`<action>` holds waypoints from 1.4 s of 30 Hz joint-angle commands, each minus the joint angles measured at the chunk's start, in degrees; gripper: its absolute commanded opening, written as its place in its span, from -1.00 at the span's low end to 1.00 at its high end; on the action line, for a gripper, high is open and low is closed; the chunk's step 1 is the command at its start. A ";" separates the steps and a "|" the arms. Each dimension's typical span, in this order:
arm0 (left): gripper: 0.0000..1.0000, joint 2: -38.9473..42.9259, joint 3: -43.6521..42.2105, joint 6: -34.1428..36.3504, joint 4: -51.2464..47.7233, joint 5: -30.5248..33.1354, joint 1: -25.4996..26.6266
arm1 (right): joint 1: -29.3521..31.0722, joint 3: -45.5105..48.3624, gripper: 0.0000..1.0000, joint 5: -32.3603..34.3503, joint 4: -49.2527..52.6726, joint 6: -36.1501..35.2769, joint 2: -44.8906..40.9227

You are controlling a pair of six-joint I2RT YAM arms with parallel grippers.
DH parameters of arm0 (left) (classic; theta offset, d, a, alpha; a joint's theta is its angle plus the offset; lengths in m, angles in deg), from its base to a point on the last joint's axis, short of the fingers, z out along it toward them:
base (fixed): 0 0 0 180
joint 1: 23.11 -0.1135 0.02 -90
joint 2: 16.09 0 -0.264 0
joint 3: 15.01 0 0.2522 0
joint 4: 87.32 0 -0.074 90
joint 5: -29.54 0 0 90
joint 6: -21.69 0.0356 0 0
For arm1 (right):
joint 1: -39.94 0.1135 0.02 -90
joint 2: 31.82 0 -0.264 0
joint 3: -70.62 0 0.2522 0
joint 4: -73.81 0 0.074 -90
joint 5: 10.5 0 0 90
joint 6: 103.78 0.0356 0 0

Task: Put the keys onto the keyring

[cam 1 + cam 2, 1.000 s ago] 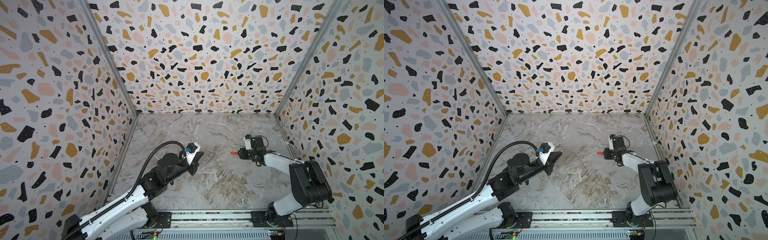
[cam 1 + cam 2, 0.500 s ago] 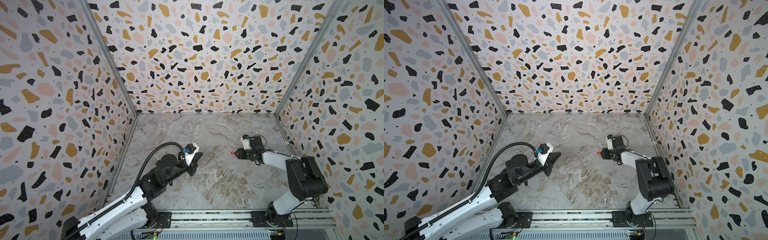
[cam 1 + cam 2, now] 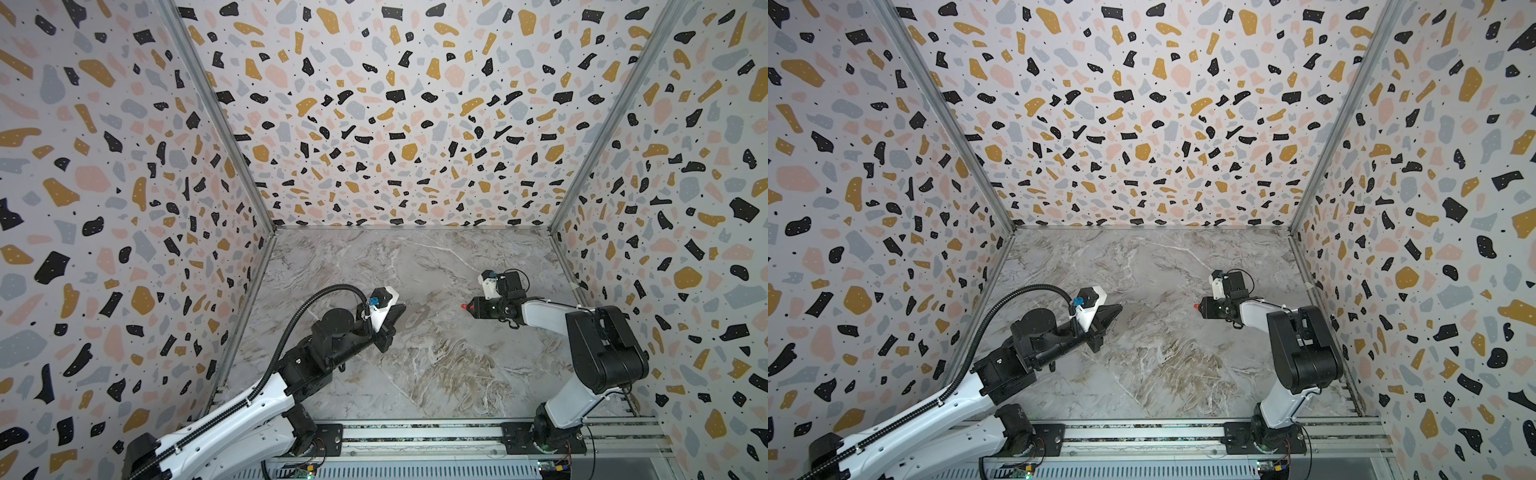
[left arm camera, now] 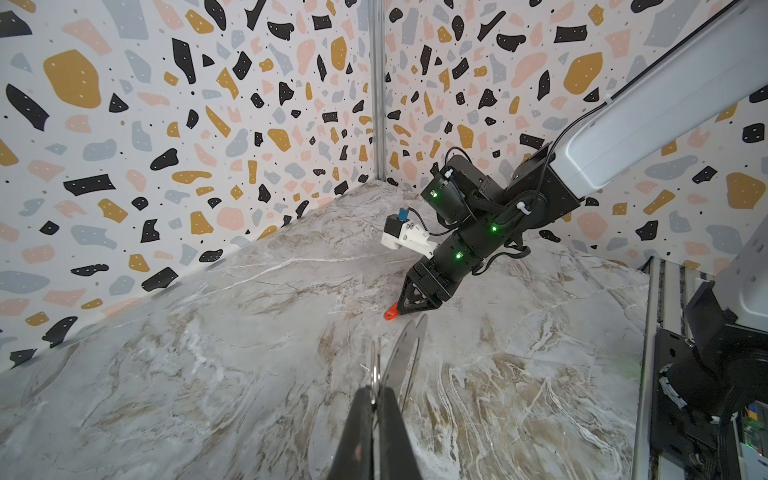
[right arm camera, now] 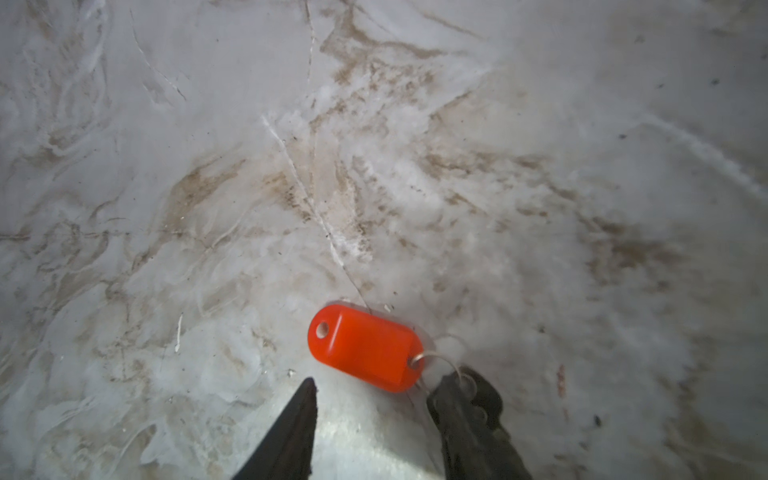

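A grey-and-tan marbled desk (image 3: 415,257) fills the lower middle in both top views. Terrazzo-patterned walls (image 3: 395,104), chipped with black, ochre, pink and grey, rise at its left, far and right edges. They meet at two bare metal corner posts (image 3: 219,116).

left arm (image 3: 232,413): white links, black joints, ribbed black cable (image 3: 336,286) arching above it, lower left of frame. white camera mount (image 3: 388,296) with blue plug (image 3: 374,300) at wrist. right arm (image 3: 544,313): white forearm, bulky black elbow housing, green leds (image 4: 494,228) on black wrist.
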 commanded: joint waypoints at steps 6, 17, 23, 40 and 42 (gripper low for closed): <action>-1.00 0.42 0.54 -0.13 2.32 -0.09 0.27 | 0.04 -4.31 -0.03 -0.12 -0.37 -1.47 3.05; -1.00 0.58 1.30 0.36 1.14 0.04 0.29 | 0.03 -15.65 -0.03 -5.18 0.07 -5.87 12.10; -1.00 1.10 1.26 0.45 0.92 0.26 0.35 | 0.14 -16.95 0.00 -6.35 -0.94 -6.89 11.55; -1.00 0.90 2.24 0.88 -0.31 0.17 0.30 | 7.18 -25.46 0.02 2.83 3.27 -5.89 18.55; -1.00 1.43 2.17 0.70 -0.66 0.35 0.27 | 7.41 -26.21 0.02 3.84 4.45 -5.79 19.47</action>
